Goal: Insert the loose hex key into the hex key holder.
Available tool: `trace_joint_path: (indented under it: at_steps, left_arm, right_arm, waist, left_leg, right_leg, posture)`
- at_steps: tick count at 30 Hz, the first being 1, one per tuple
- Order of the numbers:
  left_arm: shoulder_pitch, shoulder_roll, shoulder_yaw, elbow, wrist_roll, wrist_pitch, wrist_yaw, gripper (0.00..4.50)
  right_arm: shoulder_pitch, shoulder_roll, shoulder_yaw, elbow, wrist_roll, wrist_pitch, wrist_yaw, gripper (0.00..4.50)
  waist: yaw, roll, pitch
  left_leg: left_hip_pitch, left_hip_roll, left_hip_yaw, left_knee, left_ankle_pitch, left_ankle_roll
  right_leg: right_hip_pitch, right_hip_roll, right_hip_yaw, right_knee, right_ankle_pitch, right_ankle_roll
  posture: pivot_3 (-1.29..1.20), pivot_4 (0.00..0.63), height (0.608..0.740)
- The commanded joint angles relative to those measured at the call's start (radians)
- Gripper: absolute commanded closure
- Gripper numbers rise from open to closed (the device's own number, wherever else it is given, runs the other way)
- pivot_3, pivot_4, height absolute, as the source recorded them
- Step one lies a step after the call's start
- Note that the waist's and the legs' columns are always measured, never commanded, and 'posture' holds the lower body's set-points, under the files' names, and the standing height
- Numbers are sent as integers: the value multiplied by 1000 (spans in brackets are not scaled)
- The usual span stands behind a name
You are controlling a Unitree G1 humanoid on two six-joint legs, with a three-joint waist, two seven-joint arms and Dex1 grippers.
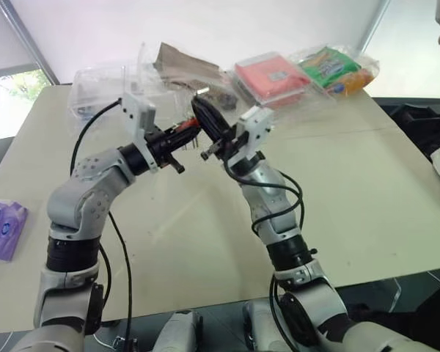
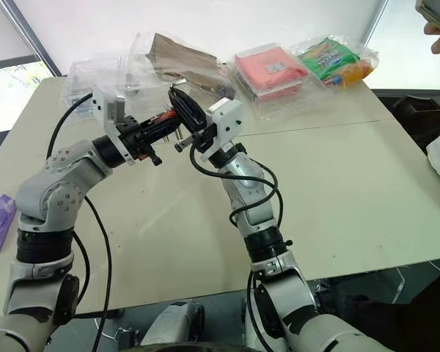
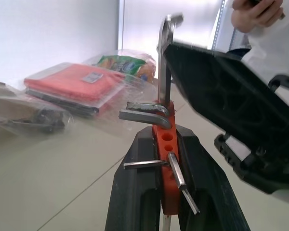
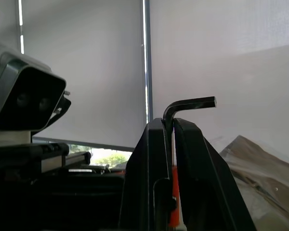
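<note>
At upper centre, the left gripper (image 3: 166, 159) clenched the hex key holder (image 3: 164, 144); the right gripper (image 4: 172, 126) pinched the loose hex key (image 4: 190, 104), its tip seemingly meeting the holder.

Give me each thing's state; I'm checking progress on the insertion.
Left end effector: shut on holder.
Right end effector: shut on loose key.
Holder: held above the table, some holes empty.
Loose key: held, bent end sticking out, at the holder.
</note>
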Motion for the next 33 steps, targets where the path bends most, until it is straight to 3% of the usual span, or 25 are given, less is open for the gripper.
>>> trace_joint_path:
  at_steps: [1,2,5,9,17,21,29,33]
  left_arm:
    - [-18,8,29,-28,-9,-25,-12,4500]
    - [-18,8,27,-28,-8,-26,-13,4500]
    - [-15,6,21,-29,-4,-30,-16,4500]
    - [-16,4,15,-25,-1,-31,-23,4500]
    - [-41,-41,-27,27,-34,22,-58,4500]
    - [-59,-157,-75,96,-107,114,-72,4500]
    - [-90,-341,-169,319,-78,205,-62,4500]
    - [-107,-426,-134,468,-67,237,2,4500]
  right_arm:
    - [-1,-19,-24,-35,0,17,-10,4487]
    - [2,-25,-25,-37,1,25,-10,4487]
    - [25,-51,-36,-66,9,57,-13,3444]
    - [97,-115,-60,-159,22,104,-4,1443]
    - [338,-399,-158,-443,111,288,113,1443]
    - [397,-536,-246,-506,135,341,146,1443]
    - [454,-592,-302,-548,113,347,121,1443]
    - [490,-590,-315,-589,107,354,90,1443]
  waist:
    - [0,0,0]
    - [0,0,0]
    - [2,0,0]
    - [4,0,0]
    - [10,0,0]
    - [13,0,0]
    - [35,0,0]
    - [37,0,0]
  left_leg:
    - [0,0,0,0,0,0]
    - [0,0,0,0,0,0]
    - [0,0,0,0,0,0]
    - [0,0,0,0,0,0]
    - [0,0,1,1,0,0]
    - [0,0,1,2,-2,3]
    - [1,0,1,3,-2,4]
    - [1,-1,1,4,-1,1]
  right_leg:
    - [0,0,0,0,0,0]
    - [0,0,0,0,0,0]
    - [0,0,0,0,0,0]
    - [1,0,0,0,0,0]
    - [1,0,0,-1,0,0]
    - [3,0,0,-1,0,0]
    - [5,1,0,-3,0,0]
    - [6,0,0,-4,0,0]
  posture:
    - [0,150,740]
    - [0,150,740]
    - [0,150,740]
    - [0,150,740]
    - [0,150,740]
    - [0,150,740]
    - [0,150,740]
    - [0,150,740]
